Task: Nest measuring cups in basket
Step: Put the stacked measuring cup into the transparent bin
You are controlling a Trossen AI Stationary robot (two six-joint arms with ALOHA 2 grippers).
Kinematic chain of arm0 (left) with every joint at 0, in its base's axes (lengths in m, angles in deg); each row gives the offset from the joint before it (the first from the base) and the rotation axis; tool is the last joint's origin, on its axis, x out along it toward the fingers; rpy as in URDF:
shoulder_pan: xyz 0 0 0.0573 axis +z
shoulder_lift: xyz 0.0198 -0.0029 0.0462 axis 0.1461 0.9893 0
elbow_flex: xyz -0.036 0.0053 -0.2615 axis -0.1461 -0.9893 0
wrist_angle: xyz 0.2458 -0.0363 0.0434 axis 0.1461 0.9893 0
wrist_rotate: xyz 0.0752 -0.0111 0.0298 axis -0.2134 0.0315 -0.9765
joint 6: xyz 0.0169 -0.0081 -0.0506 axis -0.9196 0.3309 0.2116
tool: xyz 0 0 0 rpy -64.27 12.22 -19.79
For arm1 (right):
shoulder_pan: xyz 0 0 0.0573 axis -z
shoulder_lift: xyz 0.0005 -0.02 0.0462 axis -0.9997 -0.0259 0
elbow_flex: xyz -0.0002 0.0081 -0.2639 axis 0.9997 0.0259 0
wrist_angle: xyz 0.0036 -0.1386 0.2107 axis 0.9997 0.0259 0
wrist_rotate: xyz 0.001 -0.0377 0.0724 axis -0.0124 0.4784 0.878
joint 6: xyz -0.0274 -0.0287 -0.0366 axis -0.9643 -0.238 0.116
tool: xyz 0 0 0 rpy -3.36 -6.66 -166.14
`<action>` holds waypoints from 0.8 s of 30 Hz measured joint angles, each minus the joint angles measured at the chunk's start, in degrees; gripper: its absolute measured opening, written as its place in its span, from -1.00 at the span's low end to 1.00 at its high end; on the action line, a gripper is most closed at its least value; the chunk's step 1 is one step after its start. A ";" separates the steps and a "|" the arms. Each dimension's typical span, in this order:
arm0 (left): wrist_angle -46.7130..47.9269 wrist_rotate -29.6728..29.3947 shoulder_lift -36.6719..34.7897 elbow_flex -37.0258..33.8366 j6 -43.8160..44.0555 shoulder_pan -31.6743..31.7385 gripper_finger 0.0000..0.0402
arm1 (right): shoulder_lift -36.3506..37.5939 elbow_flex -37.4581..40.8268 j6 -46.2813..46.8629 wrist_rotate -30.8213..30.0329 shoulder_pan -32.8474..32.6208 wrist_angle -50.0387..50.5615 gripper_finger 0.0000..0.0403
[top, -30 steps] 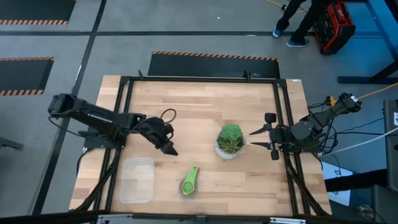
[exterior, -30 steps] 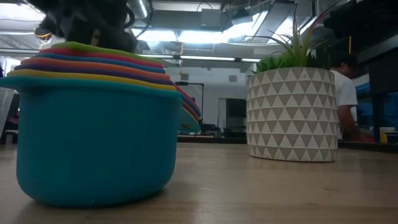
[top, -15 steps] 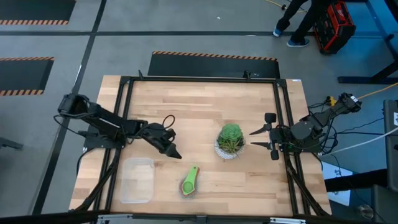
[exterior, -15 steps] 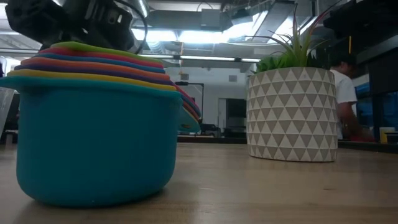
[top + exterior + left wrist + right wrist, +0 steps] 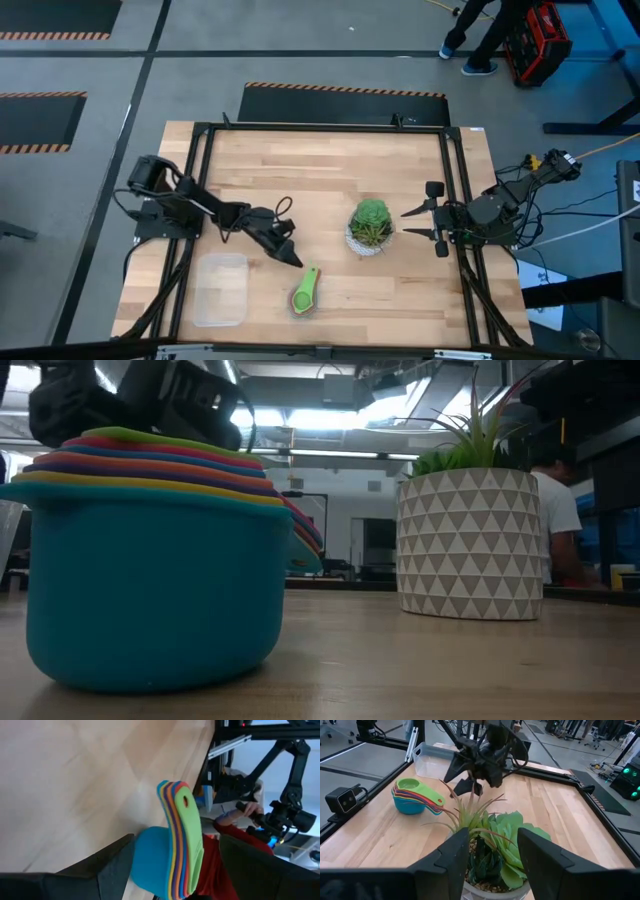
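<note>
Your measuring cups (image 5: 305, 291) sit nested in one stack on the wooden table (image 5: 330, 170), near its front edge, green cup on top, big blue one at the bottom, handles fanned together and pointing toward the middle of the table. In the low view the stack (image 5: 150, 560) fills the near left, rims layered yellow, orange, red, blue and green above the blue bowl. The basket (image 5: 220, 289) lies empty on the table, beside the stack on the left arm's side, near but not touching. The cups are outside the basket. Your left gripper (image 5: 287, 254) hangs just beyond the handle end of the stack, fingers spread apart, holding nothing; its wrist view looks between the two dark fingers (image 5: 112, 865) straight at the green handle (image 5: 187, 827), and nothing shows contact with the cups. The right wrist view shows that same gripper (image 5: 470, 772) above the table behind the stack (image 5: 415, 795), with the basket (image 5: 432, 757) farther back. Your right gripper (image 5: 422, 225) waits at the right side of the table, fingers partly open, empty, pointed at the potted plant (image 5: 371, 226), which stands between the two arms. A person (image 5: 555, 520) shows in the room behind the plant pot (image 5: 470, 540).
</note>
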 joint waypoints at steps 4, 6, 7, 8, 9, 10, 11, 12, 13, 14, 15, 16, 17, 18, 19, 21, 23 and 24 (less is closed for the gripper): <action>-0.07 2.12 3.18 3.00 -0.34 0.00 0.42 | 0.00 0.00 0.00 0.00 0.01 0.00 -0.14; -0.14 3.65 5.00 4.48 -0.39 0.00 0.42 | 0.00 0.00 0.00 0.00 0.02 0.00 -0.14; -0.10 4.47 5.95 5.04 -0.42 0.00 0.42 | 0.00 0.00 0.00 0.00 0.00 0.00 -0.14; 0.09 5.25 6.89 5.61 -0.44 0.00 0.42 | 0.00 0.00 0.00 0.02 0.00 0.04 -0.14; 0.14 5.76 7.73 6.27 -0.46 -0.05 0.42 | 0.00 0.00 -0.02 0.02 0.00 0.03 -0.14; 0.03 6.23 8.49 6.90 -0.51 -0.16 0.42 | 0.00 0.00 0.00 0.02 0.00 0.04 -0.14; -0.14 6.96 9.29 7.48 -0.53 -0.17 0.42 | 0.00 0.00 0.00 0.01 0.01 0.04 -0.14; -0.13 7.70 10.03 7.95 -0.53 -0.18 0.42 | 0.00 0.00 0.00 0.02 0.00 0.06 -0.14; -0.14 8.53 10.64 8.38 -0.64 -0.33 0.42 | 0.00 0.00 -0.02 0.02 0.01 0.15 -0.14; -0.31 8.86 11.17 9.06 -0.61 -0.47 0.42 | 0.00 0.00 -0.02 0.02 0.00 0.22 -0.14; -0.70 9.04 11.68 9.48 -0.67 -0.61 0.42 | 0.00 0.00 0.00 0.02 0.02 0.24 -0.14; -0.90 9.53 11.98 9.81 -0.69 -0.63 0.42 | 0.00 0.00 0.00 0.02 0.02 0.26 -0.14; -1.47 9.98 12.45 10.18 -0.80 -0.65 0.42 | 0.02 0.00 -0.02 0.02 0.00 0.26 -0.14; -2.30 10.17 12.79 10.42 -0.91 -0.66 0.42 | 0.00 0.00 -0.02 0.02 0.00 0.26 -0.14; -3.00 10.13 12.83 10.44 -0.94 -0.63 0.42 | 0.00 0.00 -0.02 0.02 0.02 0.26 -0.14; -4.06 10.00 12.77 10.46 -0.68 -0.61 0.42 | 0.02 0.00 -0.02 0.02 0.00 0.26 -0.14; -3.88 9.89 12.78 10.44 -0.62 -0.66 0.42 | 0.01 0.00 -0.02 0.02 0.01 0.26 -0.14; -3.77 9.72 12.78 10.44 -0.47 -0.85 0.42 | 0.02 0.00 -0.02 0.02 0.00 0.26 -0.14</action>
